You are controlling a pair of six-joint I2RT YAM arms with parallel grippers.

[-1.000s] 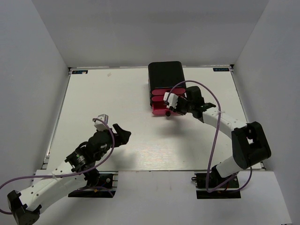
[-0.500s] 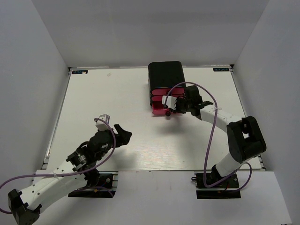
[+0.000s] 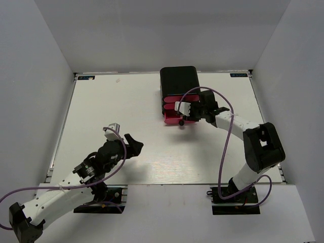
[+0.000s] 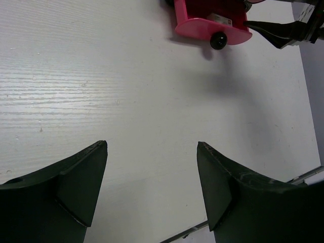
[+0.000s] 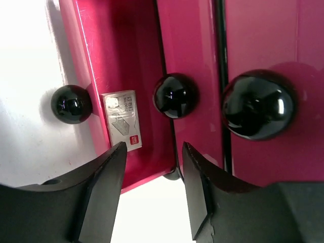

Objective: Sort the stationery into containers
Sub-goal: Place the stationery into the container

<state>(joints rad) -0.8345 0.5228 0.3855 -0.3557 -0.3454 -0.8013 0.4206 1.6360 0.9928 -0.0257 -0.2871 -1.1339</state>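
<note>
1. Three pink drawers [image 3: 174, 107] sit stepped out of a black cabinet [image 3: 178, 80] at the far side of the surface [image 3: 116, 106]. The lowest drawer [image 5: 96, 61] is drawn out furthest, toward the arm bases.
2. Stationery seen: one white eraser [image 5: 121, 120] with a printed label, lying flat on the floor of the lowest drawer, just behind its front wall. No capped sticks show in any view; whether they are in the drawers cannot be told.
3. Right claw [image 5: 153, 148]: spread, pinching nothing, hovering over the drawer fronts. The middle knob [image 5: 174, 95] falls between its fingers; the lowest knob [image 5: 71, 104] and the eraser lie to the left of that line in the wrist view.
4. Left claw [image 4: 152, 147]: spread, pinching nothing, well above bare surface, well apart from the cabinet and pointed toward it.
5. Deciding relation: the eraser's long axis runs roughly parallel to the right claw's fingers, and the drawer slides toward the far wall. The right arm is far nearer.
6. Judgement: sorting looks close to complete. The likely remaining step is pushing the open drawers shut, bearing on the front wall or knob and straight along the slide axis.
7. Risk: an off-centre push may skew the drawer or shift the cabinet.
</note>
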